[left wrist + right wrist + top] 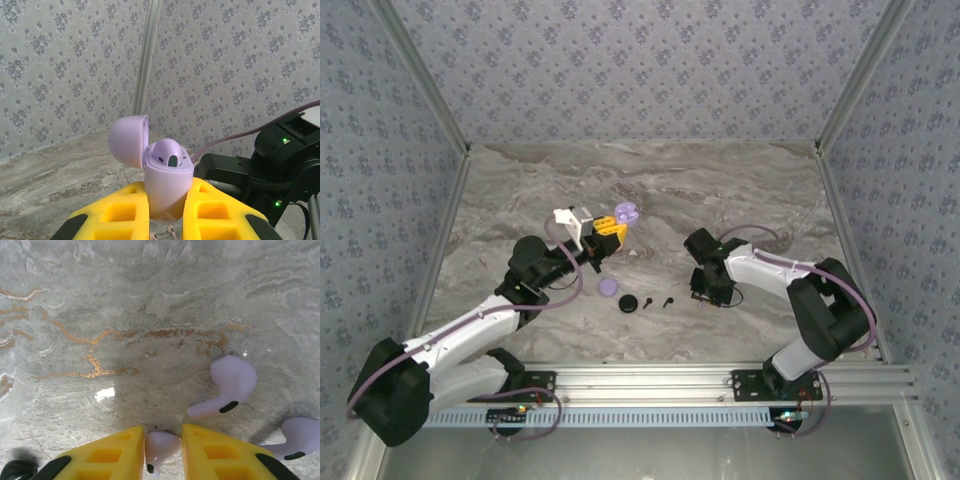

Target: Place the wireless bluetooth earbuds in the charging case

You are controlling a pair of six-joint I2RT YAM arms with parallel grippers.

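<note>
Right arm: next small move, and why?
Probably a short straight lift of the right gripper. Its fingers look closed on a pale earbud lying on the table, while the left gripper holds the open case with one bud seated. Two loose buds lie close on one side, so lifting beats sliding.

The tabletop (100,315) ahead of the right claw (163,440) looks like polished, veined stone, smooth with a soft glare spot. The pale earbud (161,446) pinched between its matt yellow plastic fingers (115,452) and the lilac earbud (232,382) just to its right are smooth plastic with a light sheen. The charging case (165,170) in the left claw (167,192) is the same smooth lilac plastic, satin rather than mirror-glossy.
</note>
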